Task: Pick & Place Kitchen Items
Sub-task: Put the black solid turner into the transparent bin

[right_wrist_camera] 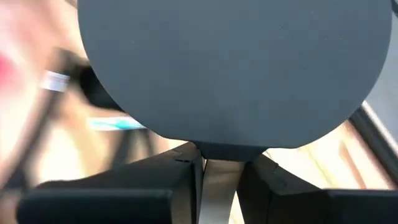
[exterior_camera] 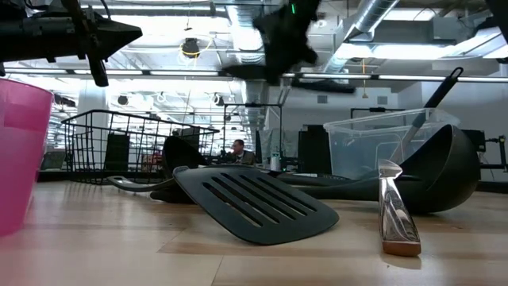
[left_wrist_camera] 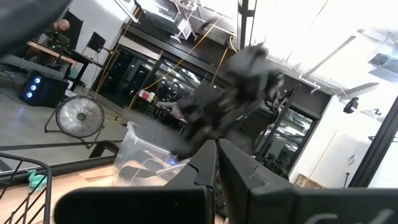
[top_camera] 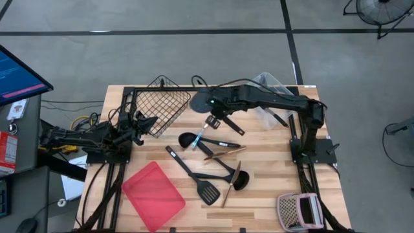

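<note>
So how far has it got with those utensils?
Early, it seems. One dark utensil seems already in the clear bin. The right gripper has its jaws on a round-headed black utensil. The slotted turner, ladle and others lie on the table. Left gripper waits.

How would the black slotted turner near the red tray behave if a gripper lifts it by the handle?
The slotted turner looks like rigid plastic, so it would probably stay stiff. Its wide blade may make it droop head-down. Its long handle lies near other utensils and might nudge them.

Grey floor [top_camera: 194,58], ceiling ducts [exterior_camera: 381,16]
</note>
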`<action>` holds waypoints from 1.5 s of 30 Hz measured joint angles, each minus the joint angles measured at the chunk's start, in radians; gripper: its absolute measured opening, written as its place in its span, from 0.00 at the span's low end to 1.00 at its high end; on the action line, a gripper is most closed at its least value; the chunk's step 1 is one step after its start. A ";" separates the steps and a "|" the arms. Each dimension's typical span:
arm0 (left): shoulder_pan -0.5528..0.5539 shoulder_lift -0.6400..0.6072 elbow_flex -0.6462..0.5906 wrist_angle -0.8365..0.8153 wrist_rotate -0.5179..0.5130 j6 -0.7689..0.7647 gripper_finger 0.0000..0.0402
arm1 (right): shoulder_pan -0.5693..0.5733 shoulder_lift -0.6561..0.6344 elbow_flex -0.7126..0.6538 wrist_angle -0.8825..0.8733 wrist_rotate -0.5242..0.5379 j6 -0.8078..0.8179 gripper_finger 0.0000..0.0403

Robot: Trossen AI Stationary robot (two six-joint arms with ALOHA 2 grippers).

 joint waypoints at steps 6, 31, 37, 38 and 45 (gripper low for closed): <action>0.000 0.000 0.000 0.000 0.000 0.000 0.00 | 0.074 -0.078 0.163 0.007 -0.183 -0.068 0.14; 0.000 0.000 0.000 0.008 0.000 0.000 0.00 | 0.492 -0.470 0.176 0.345 -0.433 -0.334 0.16; 0.000 0.000 0.000 0.008 0.000 0.000 0.00 | 0.504 -0.502 0.175 0.391 -0.365 -0.365 0.16; 0.000 0.000 0.000 0.008 0.000 0.000 0.00 | 0.505 -0.510 0.175 0.392 -0.307 -0.384 0.16; 0.000 0.000 0.000 0.008 0.000 0.000 0.00 | 0.491 -0.533 0.176 0.407 0.543 -0.399 0.16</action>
